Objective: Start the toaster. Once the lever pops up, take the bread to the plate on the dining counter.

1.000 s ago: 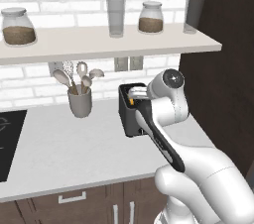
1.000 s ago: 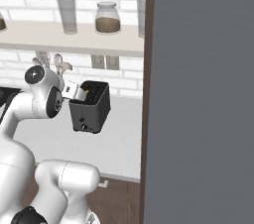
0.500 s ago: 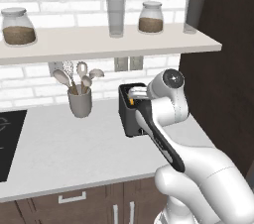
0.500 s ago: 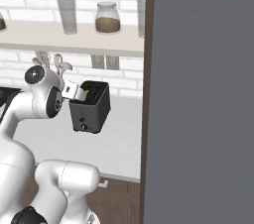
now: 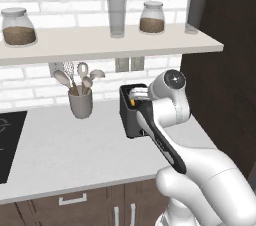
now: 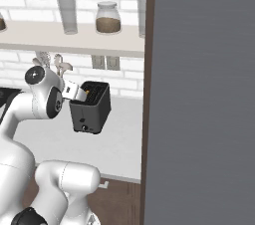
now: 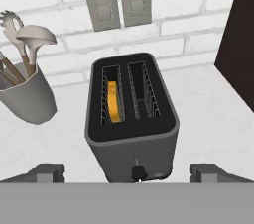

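The toaster [image 7: 131, 119] was seen at the counter's back edge, straight ahead of the wide open, empty gripper [image 7: 127, 172], with the bread [image 7: 114, 101] sunk in its left slot and its lever centred between the fingertips.

My two base views look forward from behind me, sharing the toaster [image 5: 133, 115]; my hand view looks down close above it.
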Tool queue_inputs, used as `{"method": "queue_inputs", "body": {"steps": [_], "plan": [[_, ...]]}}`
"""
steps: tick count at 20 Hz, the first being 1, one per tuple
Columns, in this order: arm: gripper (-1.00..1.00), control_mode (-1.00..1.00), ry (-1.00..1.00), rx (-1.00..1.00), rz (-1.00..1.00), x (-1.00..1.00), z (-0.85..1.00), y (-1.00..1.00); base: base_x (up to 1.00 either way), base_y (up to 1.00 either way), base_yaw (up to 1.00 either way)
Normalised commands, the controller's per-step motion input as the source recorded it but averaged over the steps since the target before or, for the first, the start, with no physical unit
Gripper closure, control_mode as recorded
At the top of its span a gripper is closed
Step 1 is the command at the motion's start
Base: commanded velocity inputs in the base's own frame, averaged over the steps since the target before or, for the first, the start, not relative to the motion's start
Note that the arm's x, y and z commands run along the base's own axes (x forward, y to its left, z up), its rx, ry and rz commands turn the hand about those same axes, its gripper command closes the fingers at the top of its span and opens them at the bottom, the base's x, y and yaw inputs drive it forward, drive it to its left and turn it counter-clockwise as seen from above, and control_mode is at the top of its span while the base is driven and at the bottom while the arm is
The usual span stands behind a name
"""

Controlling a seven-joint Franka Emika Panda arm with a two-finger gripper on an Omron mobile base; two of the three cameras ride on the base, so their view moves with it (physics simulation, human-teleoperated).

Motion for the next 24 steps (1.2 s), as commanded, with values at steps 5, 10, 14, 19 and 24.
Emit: {"method": "queue_inputs", "body": {"steps": [5, 10, 14, 19, 24], "plan": [[-1.0, -1.0, 0.0, 0.0, 0.0, 0.0, 0.0, 0.0, 0.0, 0.0, 0.0], [-1.0, -1.0, 0.0, 0.0, 0.0, 0.0, 0.0, 0.0, 0.0, 0.0, 0.0], [-1.0, -1.0, 0.0, 0.0, 0.0, 0.0, 0.0, 0.0, 0.0, 0.0, 0.0], [-1.0, -1.0, 0.0, 0.0, 0.0, 0.0, 0.0, 0.0, 0.0, 0.0, 0.0], [-1.0, -1.0, 0.0, 0.0, 0.0, 0.0, 0.0, 0.0, 0.0, 0.0, 0.0]]}}
